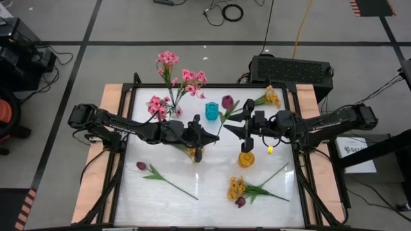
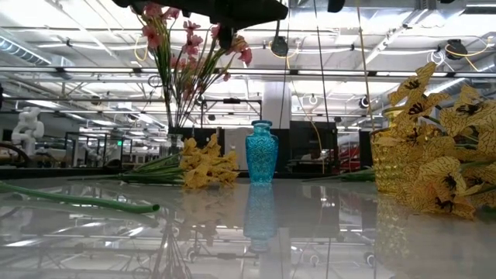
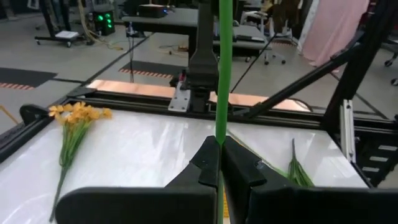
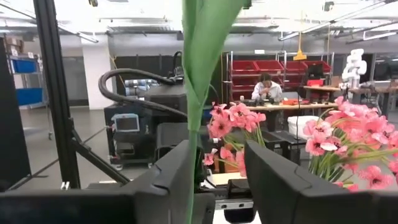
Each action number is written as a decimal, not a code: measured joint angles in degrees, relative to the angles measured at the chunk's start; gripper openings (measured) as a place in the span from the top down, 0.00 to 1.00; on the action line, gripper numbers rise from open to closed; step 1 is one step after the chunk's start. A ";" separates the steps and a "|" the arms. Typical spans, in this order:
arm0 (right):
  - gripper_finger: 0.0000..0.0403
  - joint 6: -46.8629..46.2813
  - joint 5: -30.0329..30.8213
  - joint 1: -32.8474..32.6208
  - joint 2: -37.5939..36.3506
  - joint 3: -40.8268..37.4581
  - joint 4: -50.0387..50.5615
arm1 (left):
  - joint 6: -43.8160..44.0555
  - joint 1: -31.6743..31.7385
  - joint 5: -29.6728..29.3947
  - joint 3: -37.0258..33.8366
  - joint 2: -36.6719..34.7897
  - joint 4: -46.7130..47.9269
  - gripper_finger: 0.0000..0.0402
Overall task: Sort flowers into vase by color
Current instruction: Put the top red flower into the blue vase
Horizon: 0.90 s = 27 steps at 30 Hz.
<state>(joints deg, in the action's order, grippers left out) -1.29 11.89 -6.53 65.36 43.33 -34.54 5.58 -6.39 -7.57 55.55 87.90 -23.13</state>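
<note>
**One stem held mid-table, vases close by**

White tabletop (image 1: 205, 192) is framed by a dark rail, with a workshop floor and cables around it. Left gripper (image 1: 196, 153) is seen at table centre, fingers (image 3: 208, 163) pinched tight on a thin green stem (image 3: 222, 74) standing upright. Right gripper (image 1: 246, 130) is at 3 o'clock of it, jaws narrowly apart around the same magenta flower's stem (image 4: 202, 62); the bloom (image 1: 227, 101) is at 11 o'clock of that gripper. Placement step is judged in hand: the stem needs lowering into a matching vase. Yellow vase (image 1: 246, 158) sits at 6 o'clock of the right gripper, blue vase (image 1: 211, 111) between the arms, pink flowers (image 1: 168, 83) already vased at 11 o'clock. Loose sprays (image 1: 247, 189) lie at 5 o'clock. The arms' closeness could cause a clash.
</note>
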 joint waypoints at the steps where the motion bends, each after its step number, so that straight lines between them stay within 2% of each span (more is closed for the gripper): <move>1: 0.68 -0.47 -0.01 0.17 0.00 0.00 0.05 | 0.00 0.00 -0.42 0.00 0.00 0.00 0.98; 9: 0.72 -3.51 -0.29 0.93 0.75 0.09 2.22 | -0.02 0.00 -1.71 0.02 0.59 -2.95 0.98; 12: 0.70 -3.62 -0.38 0.94 0.96 0.09 3.19 | -0.02 0.00 -1.71 -0.04 0.63 -4.03 0.98; 16: 0.66 -3.65 -3.43 1.27 0.86 0.11 3.02 | -0.12 0.00 -1.71 -0.02 0.63 -3.95 0.98; 27: 0.60 -3.64 -3.38 1.25 0.87 0.11 0.20 | -0.09 0.01 -1.71 -0.02 2.27 -2.94 0.98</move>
<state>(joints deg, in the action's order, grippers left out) -4.93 8.51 -5.28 66.24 43.44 -34.35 5.50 -6.39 -9.28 55.53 90.16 -26.08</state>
